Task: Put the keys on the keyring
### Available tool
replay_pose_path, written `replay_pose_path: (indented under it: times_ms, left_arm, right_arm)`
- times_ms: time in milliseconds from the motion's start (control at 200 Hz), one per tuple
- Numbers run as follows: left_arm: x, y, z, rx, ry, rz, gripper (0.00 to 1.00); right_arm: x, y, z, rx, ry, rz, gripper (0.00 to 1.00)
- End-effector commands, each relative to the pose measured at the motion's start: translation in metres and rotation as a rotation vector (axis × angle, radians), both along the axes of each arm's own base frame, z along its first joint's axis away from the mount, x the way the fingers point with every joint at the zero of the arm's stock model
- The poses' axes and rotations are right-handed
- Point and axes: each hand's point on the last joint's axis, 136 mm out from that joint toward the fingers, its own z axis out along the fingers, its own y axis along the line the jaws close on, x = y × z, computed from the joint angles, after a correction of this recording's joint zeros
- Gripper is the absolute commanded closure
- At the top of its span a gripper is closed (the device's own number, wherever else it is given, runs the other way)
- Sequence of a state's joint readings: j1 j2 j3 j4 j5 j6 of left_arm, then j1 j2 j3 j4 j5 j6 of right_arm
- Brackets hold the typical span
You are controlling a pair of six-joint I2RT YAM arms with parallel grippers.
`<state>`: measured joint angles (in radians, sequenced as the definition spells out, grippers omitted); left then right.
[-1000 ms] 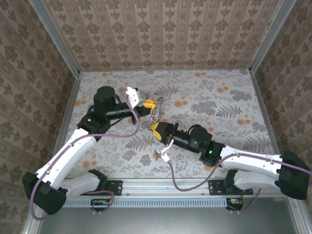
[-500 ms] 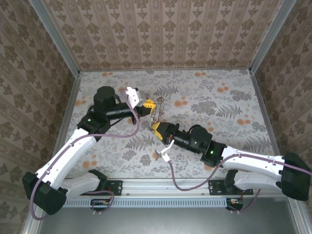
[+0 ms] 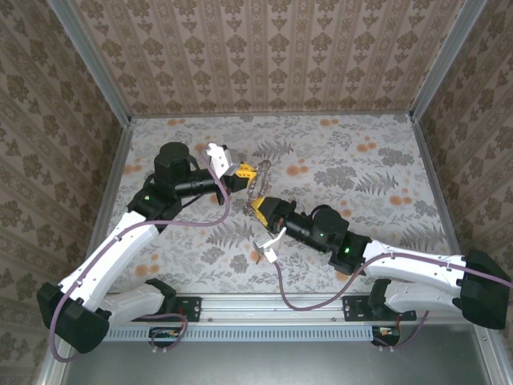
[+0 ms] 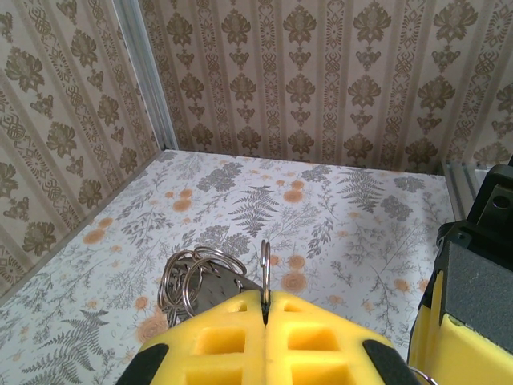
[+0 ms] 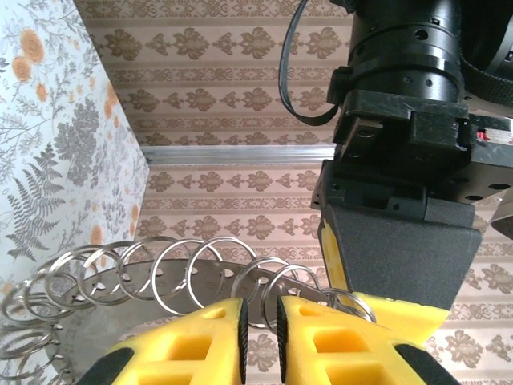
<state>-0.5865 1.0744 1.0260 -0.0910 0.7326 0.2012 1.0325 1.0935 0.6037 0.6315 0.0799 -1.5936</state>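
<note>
The keyring [image 3: 256, 189] is a dark curved metal band threaded with several silver split rings, strung above the table between my two grippers. My left gripper [image 3: 243, 172] is shut on one thin ring [image 4: 264, 261], seen edge-on at the yellow fingertips [image 4: 232, 329], with the other rings [image 4: 192, 277] bunched to its left. My right gripper [image 3: 258, 207] is part open at the lower end. Its yellow pads [image 5: 220, 337] stand a narrow gap apart with nothing pinched between them. The band [image 5: 160, 281] curves away to the left. The keys are out of view.
The table has a floral cover [image 3: 361, 176], with patterned walls on three sides. In the right wrist view the left gripper's black and yellow finger [image 5: 401, 249] sits close on the right. The right gripper's finger [image 4: 473, 305] stands at the right edge of the left wrist view.
The right gripper has edged slightly up towards the left gripper, and its wrist has turned a little. The left arm has stayed still with the ring in its grip.
</note>
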Motion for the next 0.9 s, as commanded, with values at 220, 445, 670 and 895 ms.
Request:
replay_pose_path:
  times_ms: [220,445,670,895]
  left_arm:
    - [-0.002,0.000,0.016,-0.052,-0.033,-0.006,1.00]
    - [-0.001,0.000,0.015,-0.056,-0.029,-0.002,1.00]
    - [-0.002,0.000,0.014,-0.054,-0.027,-0.004,1.00]
    - [-0.001,0.000,0.012,-0.053,-0.025,0.002,1.00]
  right_arm:
    - [0.004,0.005,0.005,0.021,-0.018,-0.016,0.76]
    - [0.009,0.003,0.003,0.043,0.002,-0.047,0.71]
    - [0.013,0.003,0.002,0.056,0.006,-0.068,0.70]
    - [0.013,0.002,0.012,0.097,-0.003,-0.072,0.76]
